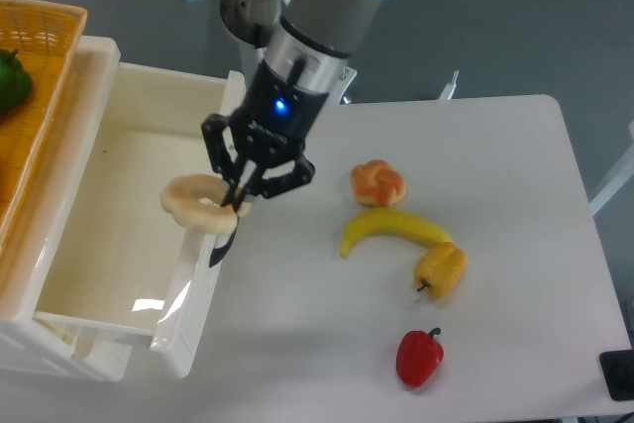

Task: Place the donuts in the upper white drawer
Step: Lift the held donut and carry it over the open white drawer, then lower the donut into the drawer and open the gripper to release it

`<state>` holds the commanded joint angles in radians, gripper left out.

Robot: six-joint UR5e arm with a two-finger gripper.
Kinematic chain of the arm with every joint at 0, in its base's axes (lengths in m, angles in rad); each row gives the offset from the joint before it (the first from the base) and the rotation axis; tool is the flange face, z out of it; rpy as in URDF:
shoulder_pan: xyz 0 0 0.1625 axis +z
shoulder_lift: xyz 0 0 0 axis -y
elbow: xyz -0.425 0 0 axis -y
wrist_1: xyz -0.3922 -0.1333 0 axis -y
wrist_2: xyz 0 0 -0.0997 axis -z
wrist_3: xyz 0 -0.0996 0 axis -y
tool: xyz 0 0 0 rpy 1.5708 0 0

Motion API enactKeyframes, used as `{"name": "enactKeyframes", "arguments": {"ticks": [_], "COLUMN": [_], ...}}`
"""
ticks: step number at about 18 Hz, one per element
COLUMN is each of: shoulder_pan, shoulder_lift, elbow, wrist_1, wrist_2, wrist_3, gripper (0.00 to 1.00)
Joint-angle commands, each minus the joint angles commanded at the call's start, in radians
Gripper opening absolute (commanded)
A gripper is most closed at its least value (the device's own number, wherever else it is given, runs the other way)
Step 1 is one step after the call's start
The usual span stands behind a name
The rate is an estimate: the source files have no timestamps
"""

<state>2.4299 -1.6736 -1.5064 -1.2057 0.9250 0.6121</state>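
The upper white drawer stands open at the left, its deep cream inside showing nothing in it. My gripper is shut on the pale beige ring donut and holds it tilted over the drawer's front wall. The drawer's curved black handle shows just below the fingers. The orange-tan flower-shaped donut lies on the white table to the right of the gripper, apart from it.
A yellow banana lies just below the lobed donut. A small yellow bell pepper and a red bell pepper lie nearer the front. A woven orange basket with a green pepper sits above the drawer at far left.
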Motion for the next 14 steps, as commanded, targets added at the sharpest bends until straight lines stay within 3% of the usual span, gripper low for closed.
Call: {"name": "enactKeyframes", "arguments": {"ticks": [4, 14], "shoulder_pan": [-0.026, -0.071], "shoulder_lift": [0.022, -0.012], "elbow": [-0.018, -0.035], "wrist_1": [0.005, 0.006], "wrist_2": [0.002, 0.018], "wrist_3": [0.003, 0.005], "gripper": [0.00, 0.00]}}
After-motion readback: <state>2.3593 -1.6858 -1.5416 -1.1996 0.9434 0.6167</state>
